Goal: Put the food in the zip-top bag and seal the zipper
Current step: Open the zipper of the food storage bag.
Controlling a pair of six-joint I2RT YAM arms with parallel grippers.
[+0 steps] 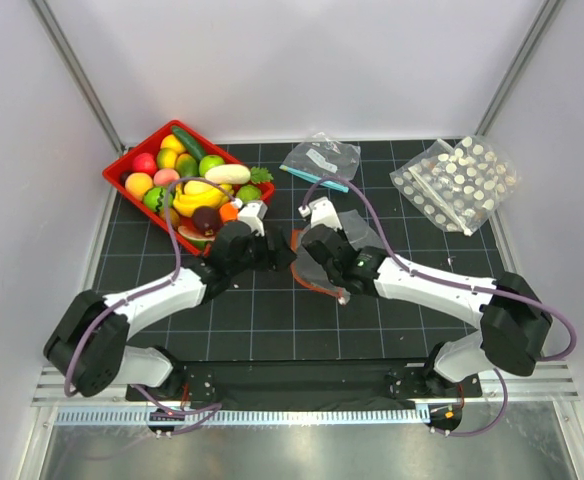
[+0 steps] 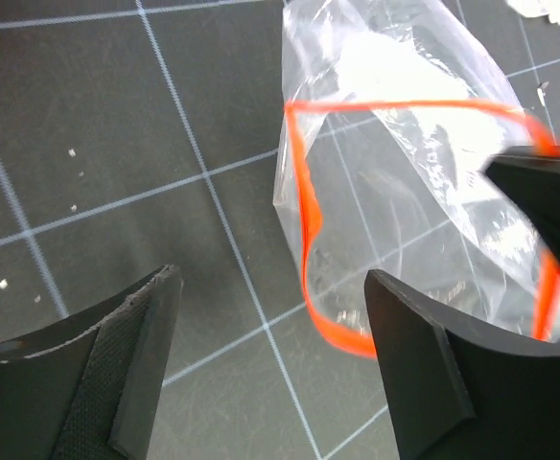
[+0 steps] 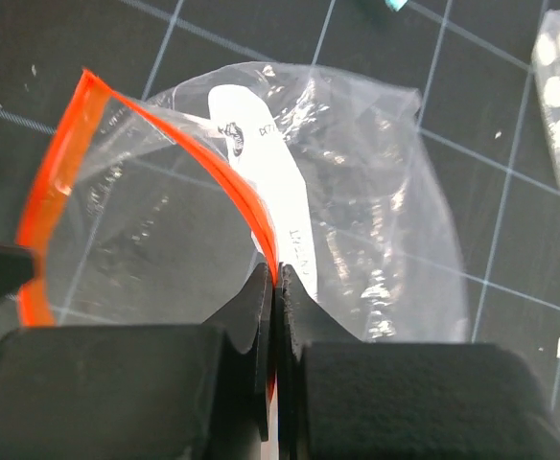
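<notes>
The clear zip-top bag (image 1: 317, 262) lies at mid-table with its mouth held open. Its orange-red zipper (image 2: 304, 220) curves round the opening. My right gripper (image 3: 276, 273) is shut on one lip of the zipper (image 3: 232, 182) and holds that side up. The bag (image 3: 366, 192) carries a white label and looks empty. My left gripper (image 2: 270, 287) is open and empty, just left of the bag's mouth (image 2: 395, 144), with its right finger next to the strip. The food (image 1: 197, 185), glossy toy fruits and vegetables, sits in a red tray (image 1: 122, 172) at the back left.
A clear bag with a teal strip (image 1: 320, 160) lies behind the zip-top bag. A white-dotted bag (image 1: 457, 182) lies at the back right. The black grid mat (image 1: 272, 320) covers the table. The right gripper's finger (image 2: 548, 192) shows in the left wrist view.
</notes>
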